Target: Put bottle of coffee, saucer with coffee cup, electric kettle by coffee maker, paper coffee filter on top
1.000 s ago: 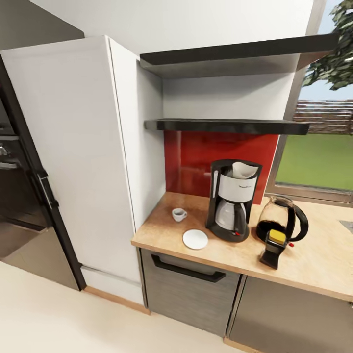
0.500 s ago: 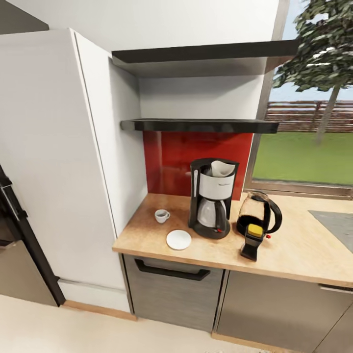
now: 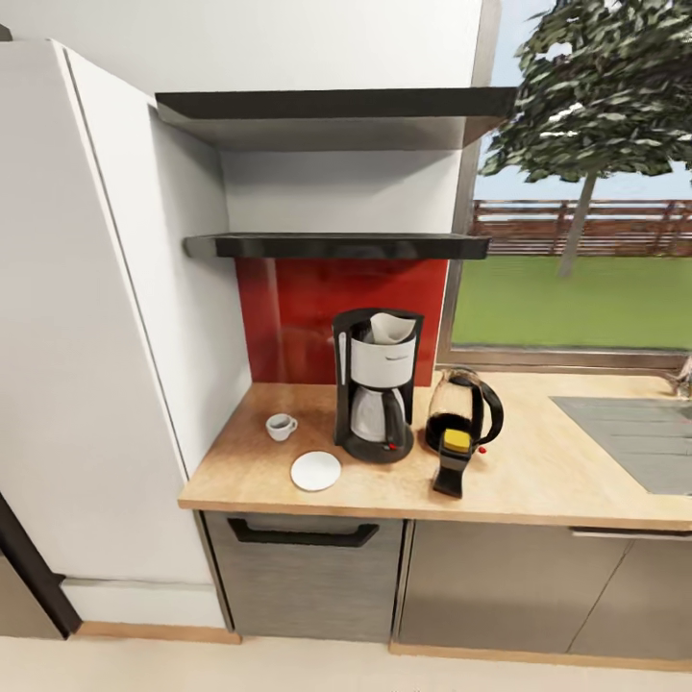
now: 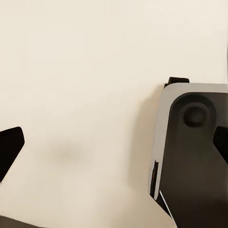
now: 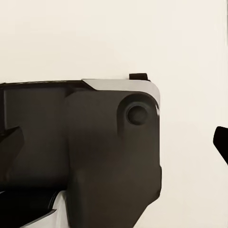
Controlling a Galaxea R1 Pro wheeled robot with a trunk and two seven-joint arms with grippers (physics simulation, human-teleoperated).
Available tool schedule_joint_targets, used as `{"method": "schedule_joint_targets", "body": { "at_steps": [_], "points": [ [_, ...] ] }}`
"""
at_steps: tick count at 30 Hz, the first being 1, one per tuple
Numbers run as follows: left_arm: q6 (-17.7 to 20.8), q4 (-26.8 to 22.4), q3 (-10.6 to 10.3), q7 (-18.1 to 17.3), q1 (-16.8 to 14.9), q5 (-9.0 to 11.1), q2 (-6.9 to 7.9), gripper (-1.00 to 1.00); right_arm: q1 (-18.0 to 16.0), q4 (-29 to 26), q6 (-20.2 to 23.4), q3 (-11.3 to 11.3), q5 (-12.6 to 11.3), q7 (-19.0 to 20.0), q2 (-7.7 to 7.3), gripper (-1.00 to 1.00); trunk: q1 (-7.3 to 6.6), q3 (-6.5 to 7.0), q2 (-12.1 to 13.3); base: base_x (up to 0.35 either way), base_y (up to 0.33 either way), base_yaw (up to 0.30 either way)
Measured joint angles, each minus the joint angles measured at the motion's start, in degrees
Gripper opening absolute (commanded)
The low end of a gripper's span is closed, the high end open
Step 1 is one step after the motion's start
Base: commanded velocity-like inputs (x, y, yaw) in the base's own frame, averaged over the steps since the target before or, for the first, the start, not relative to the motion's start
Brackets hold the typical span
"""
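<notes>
Wooden countertop carries everything we see of the task: the black coffee maker stands against the red backsplash, with a white paper filter in its top. Beside it on one side stands the glass electric kettle, and just in front of that a dark bottle of coffee with a yellow top. On the other side the white saucer lies bare, the coffee cup apart from it. Our wrist views look down at pale floor and the robot's base; whether either gripper is parted or closed, we cannot tell.

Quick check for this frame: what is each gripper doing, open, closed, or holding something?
Left gripper: jaws open, holding nothing.
Right gripper: jaws open, holding nothing.
</notes>
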Motion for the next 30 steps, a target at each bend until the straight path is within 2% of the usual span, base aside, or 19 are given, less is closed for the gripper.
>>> {"method": "schedule_joint_targets", "body": {
  "at_steps": [11,20,23,26,30],
  "points": [
    [-0.08,0.03,-0.09,-0.03,0.00,-0.02,0.09,1.00,-0.01,-0.01,0.05,0.01,0.06,0.03,-0.05,1.00,0.00,0.08,-0.01,0.000,0.000,-0.197],
    [-0.23,-1.69,0.09,-0.24,-0.60,-0.15,0.18,1.00,-0.02,-0.26,-0.17,-0.24,-0.16,-0.33,-0.01,1.00,0.00,0.11,-0.01,0.000,0.000,-0.017],
    [-0.38,-6.00,0.11,-0.46,-0.67,-0.13,-0.06,1.00,-0.02,-0.31,-0.21,-0.24,-0.16,-0.35,0.00,1.00,0.00,0.11,-0.01,0.000,0.000,-0.001],
    [-0.70,-12.62,0.14,-0.53,-0.69,-0.02,-0.19,1.00,-0.02,-0.33,-0.22,-0.16,-0.13,-0.36,0.00,1.00,0.00,0.11,-0.01,0.000,0.000,0.000],
    [-4.81,-21.59,0.30,-0.71,-0.75,0.12,-0.95,1.00,-0.02,-0.35,-0.31,-0.11,-0.11,-0.36,0.00,1.00,0.00,0.12,-0.01,0.000,0.000,0.000]
  ]
}}
